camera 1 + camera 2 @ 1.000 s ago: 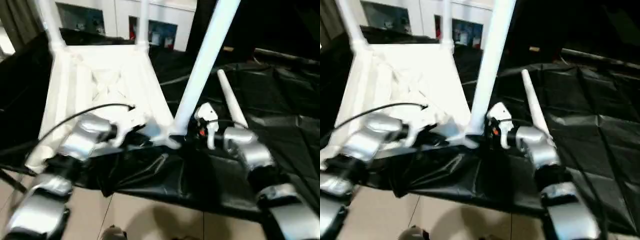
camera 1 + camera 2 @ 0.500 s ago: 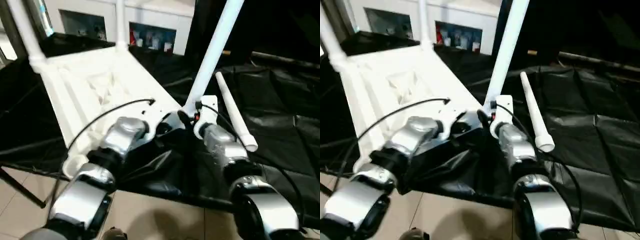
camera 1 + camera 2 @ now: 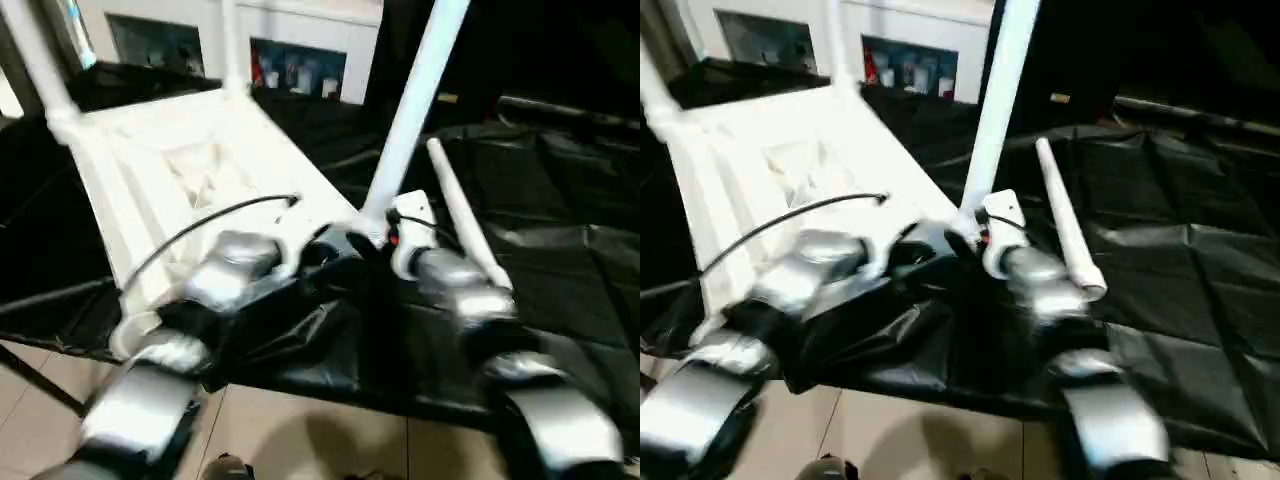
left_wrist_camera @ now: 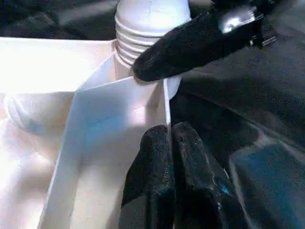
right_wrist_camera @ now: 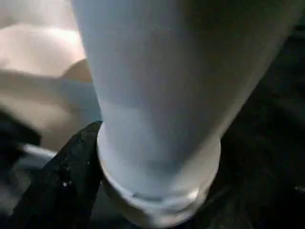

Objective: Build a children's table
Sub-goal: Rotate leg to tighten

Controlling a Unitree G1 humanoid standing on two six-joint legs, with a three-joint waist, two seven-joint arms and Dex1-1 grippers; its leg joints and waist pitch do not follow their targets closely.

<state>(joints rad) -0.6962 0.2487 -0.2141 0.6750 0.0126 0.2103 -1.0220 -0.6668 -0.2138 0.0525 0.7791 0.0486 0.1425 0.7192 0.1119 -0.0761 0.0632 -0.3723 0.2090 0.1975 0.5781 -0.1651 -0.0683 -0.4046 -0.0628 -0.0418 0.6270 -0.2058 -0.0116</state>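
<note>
White plastic table top lies ribbed underside up on black plastic sheet; three white tube legs up, near one in corner socket. Looks light, stiff, slick: hold leg low, by threaded collar. Left gripper pinched shut against rim wall. Right gripper at leg base, spread unclear. Loose white tube leg just beside right forearm; white cabinet behind.

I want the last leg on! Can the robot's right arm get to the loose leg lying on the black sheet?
Probably yes. The loose leg lies right beside the right end effector, with nothing between them.
</note>
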